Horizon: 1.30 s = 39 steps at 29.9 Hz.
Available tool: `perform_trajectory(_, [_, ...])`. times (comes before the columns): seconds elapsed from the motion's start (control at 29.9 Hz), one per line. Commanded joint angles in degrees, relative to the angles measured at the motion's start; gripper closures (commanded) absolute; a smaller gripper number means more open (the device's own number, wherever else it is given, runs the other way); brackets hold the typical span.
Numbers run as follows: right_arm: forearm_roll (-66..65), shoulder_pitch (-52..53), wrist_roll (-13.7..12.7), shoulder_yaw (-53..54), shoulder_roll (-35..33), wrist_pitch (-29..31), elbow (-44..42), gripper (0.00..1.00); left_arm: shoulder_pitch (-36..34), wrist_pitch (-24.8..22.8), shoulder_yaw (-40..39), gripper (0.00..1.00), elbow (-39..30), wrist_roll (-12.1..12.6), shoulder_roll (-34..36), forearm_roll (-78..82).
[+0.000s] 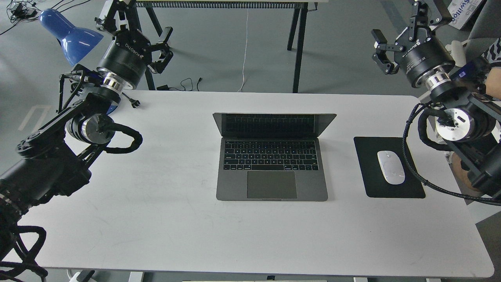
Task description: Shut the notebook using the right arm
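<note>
I have the notebook [273, 164] sitting open in the middle of the white table [164, 219], its dark screen tilted back away from me and the keyboard and trackpad facing me. My right arm [450, 113] comes in from the right edge and rises beyond the table's far right corner; its gripper [379, 53] hangs up there above the floor, well apart from the notebook, with its two fingers spread and nothing between them. My left arm [78, 129] comes in from the left, and its gripper [164, 51] sits high over the far left corner of the table, its jaws also parted and empty. To the right of the notebook lies a black mouse pad [372, 176] with a white mouse [390, 167] resting on it, just below my right arm's braided cable loop [415, 164]. A blue lamp [70, 33] shows behind the left arm, and the black legs of another table [298, 47] stand on the grey floor beyond.
</note>
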Motion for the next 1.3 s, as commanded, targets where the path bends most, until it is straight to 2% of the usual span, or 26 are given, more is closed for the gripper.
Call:
perform_trajectory(0.0, [0.0, 0.0, 0.0, 0.0, 0.0, 0.0, 0.1, 0.00, 0.0, 0.8, 0.1, 0.00, -0.1, 0.0, -0.1, 0.4])
perform_trajectory(0.17, [0.0, 0.0, 0.0, 0.0, 0.0, 0.0, 0.1, 0.00, 0.2, 3.3, -0.1, 0.00, -1.8, 0.0, 0.0, 4.4])
perform_trajectory(0.9, [-1.0, 0.4, -0.1, -0.3, 0.2, 0.0, -0.3, 0.00, 0.4, 2.9, -0.5, 0.00, -1.4, 0.0, 0.1, 4.4])
perform_trajectory(1.14, [-9.9, 0.8, -1.0, -0.7, 0.2, -1.1, -1.4, 0.00, 0.4, 2.9, -0.6, 0.00, -1.4, 0.0, 0.1, 4.3])
perform_trajectory(1.27, [-11.2, 4.0, -2.5, -6.9, 0.2, -1.7, -3.0, 0.00, 0.4, 2.9, -0.6, 0.00, -1.4, 0.0, 0.1, 4.3])
